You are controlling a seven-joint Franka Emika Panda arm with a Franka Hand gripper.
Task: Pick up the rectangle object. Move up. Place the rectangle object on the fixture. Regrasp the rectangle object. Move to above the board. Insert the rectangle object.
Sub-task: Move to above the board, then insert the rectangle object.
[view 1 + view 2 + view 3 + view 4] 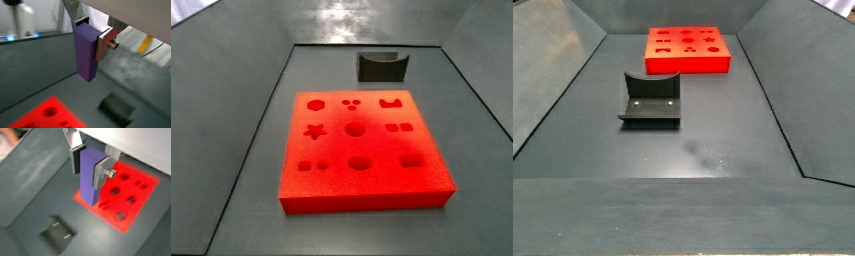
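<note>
Aloft, gripper (89, 159) w/ rectangle object (89, 175), above floor.

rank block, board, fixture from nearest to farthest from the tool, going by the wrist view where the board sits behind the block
1. Block: clamped at a tilt between the fingers of the tool, touching it.
2. Board: on the floor below, its near edge showing right behind the block's lower end.
3. Fixture: on the floor, apart from the board, well off to the side of the block's lower end.

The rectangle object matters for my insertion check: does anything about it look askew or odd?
Only its tilt stands out. The end effector holds the rectangle object squarely, hanging tilted, above the floor, the fixture empty, the board flat.
</note>
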